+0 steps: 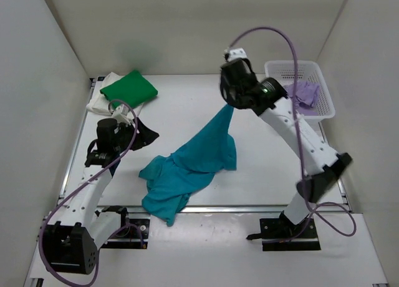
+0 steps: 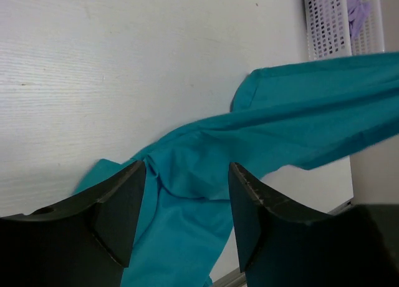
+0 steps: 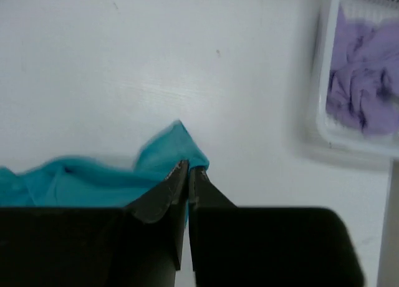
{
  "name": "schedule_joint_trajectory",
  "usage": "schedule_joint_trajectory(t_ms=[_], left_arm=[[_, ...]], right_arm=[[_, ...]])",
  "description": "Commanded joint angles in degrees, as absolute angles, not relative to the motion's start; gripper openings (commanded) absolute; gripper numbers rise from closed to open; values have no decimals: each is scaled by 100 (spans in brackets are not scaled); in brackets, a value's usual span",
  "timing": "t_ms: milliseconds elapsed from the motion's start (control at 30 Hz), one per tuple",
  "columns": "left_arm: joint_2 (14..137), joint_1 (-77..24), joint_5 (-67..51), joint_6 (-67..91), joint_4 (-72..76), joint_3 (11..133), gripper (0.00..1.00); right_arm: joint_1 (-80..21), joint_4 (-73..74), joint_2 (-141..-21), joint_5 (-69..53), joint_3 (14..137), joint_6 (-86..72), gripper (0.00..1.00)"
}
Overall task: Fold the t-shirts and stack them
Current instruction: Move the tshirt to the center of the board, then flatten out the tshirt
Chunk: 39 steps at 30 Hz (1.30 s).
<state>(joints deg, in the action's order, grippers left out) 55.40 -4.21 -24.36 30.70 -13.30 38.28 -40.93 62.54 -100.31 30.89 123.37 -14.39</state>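
Lying crumpled close to the near edge of the table (image 1: 187, 106), the low end of the teal t-shirt (image 1: 187, 171) spreads in loose folds, and the rest of the cloth rises from there in a stretched band towards the far right. To its left, the left gripper (image 2: 187, 167) hangs above the tabletop with its fingers well apart and nothing between them; in its wrist view the teal cloth shows beyond the gap, not touching either finger. Farther back, the right gripper (image 3: 189, 168) is pinched tight on an upper corner of the teal shirt and holds that end off the table. At the far left corner a folded green t-shirt (image 1: 129, 87) lies on top of a cream-white t-shirt (image 1: 103, 103), which shows from under it on the left side. At the far right stands a white mesh basket (image 1: 293, 70). Inside it lies a bunched lilac t-shirt (image 1: 304, 93), unfolded.
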Motion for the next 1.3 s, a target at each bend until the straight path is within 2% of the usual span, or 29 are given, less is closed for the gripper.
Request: schedule_joint_trajectory(t_ms=[0,33,67,100,167,200,233,333,367,400,433,467,500,567,600,700,733,800,900,1100,1267], left_arm=[[5502,-491,-2251,3068,-1239,3954,67],[5511,-562,-2119,3033,-1291,3972,69],[5563,-719,-2040,2954,-1370,4042,72],[5598,-895,-1943,2918,-1432,4165,74],[5800,-976,-1846,2909,-1485,4184,74],[5844,-1010,-1863,2927,-1416,4149,74],[5923,-985,-1950,2953,-1432,4131,73],[6055,-1151,-1549,2796,-1739,4157,74],[6012,-1108,-1408,2847,-1784,4088,75],[5986,-1125,-1311,2856,-1845,4017,74],[5837,-1090,-1118,2996,-1820,3843,73],[5714,-1029,-1055,3154,-1776,3606,73],[5539,-985,-968,3268,-1706,3490,73],[5345,-958,-871,3523,-1609,3000,73],[5274,-801,-1001,3629,-1487,2884,73],[5413,-493,-1230,3578,-1459,2645,73],[5475,-501,-1239,3525,-1529,2689,73],[5581,-641,-1117,3524,-1547,2803,73],[5642,-458,-1335,3621,-1389,2646,70],[5590,-281,-1345,3603,-1371,2497,68],[5888,-105,-1608,3621,-1134,2566,65]], right_arm=[[-3220,4777,-7813,2108,10322,-1373,1],[-2599,4120,-7178,1692,9239,-1493,6],[-2262,3783,-6946,1070,8802,-1546,15],[-1728,3562,-6604,594,8067,-1582,19],[-1075,3551,-6346,185,7167,-1591,18],[-994,3629,-6346,158,7024,-1626,23],[-863,3734,-6328,167,6779,-1643,32],[-1018,3683,-6049,263,6085,-1661,47],[-1246,3535,-5864,46,5717,-1679,49],[-1387,3237,-5767,-191,5539,-1792,48],[-1763,2860,-5592,-628,5111,-1897,42],[-2236,2595,-5477,-1059,4637,-2107,31],[-2842,2045,-5406,-1194,4188,-2423,27],[-3886,1120,-5475,-1144,3642,-2793,0],[-4590,681,-5667,-1012,3517,-2821,0],[-5718,422,-6587,-422,3926,-2620,0],[-5991,344,-6748,-378,4042,-2532,4],[-6387,186,-7467,-509,4506,-2330,27],[-6976,105,-8250,-440,5139,-2023,46],[-7558,492,-9297,-438,6002,-1662,59],[-7708,615,-10089,-361,6126,-1608,62]])
